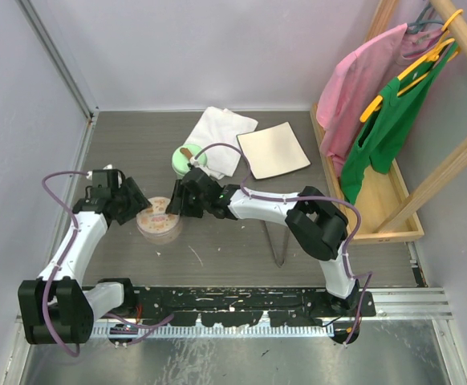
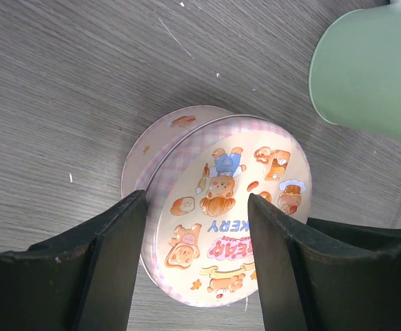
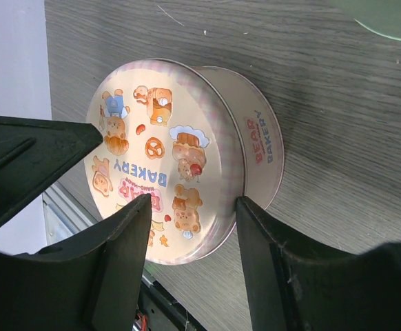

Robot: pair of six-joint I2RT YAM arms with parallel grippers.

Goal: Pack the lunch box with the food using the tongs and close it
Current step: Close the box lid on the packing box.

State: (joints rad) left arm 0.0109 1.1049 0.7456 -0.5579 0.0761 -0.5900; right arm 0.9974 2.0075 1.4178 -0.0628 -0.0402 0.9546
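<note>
The lunch box (image 1: 160,226) is a round pink tin standing near the table's front left. Its picture lid (image 2: 221,172) reading "Bear Bakery" lies on top of it. My left gripper (image 1: 140,210) is at the tin's left side with its jaws apart just over the lid. One fingertip (image 2: 137,207) is at the lid's rim. My right gripper (image 1: 177,206) is at the tin's right side. It is open too, one finger (image 3: 252,227) beside the lid's edge (image 3: 231,158) and the other above the lid's face. The tongs (image 1: 275,245) lie on the table right of the tin. The food is hidden.
Behind the tin stands a mint-green container (image 1: 189,159) with a brown knob. A white cloth (image 1: 221,136) and a cream square board (image 1: 274,150) lie further back. A wooden rack (image 1: 378,200) with pink and green garments fills the right side.
</note>
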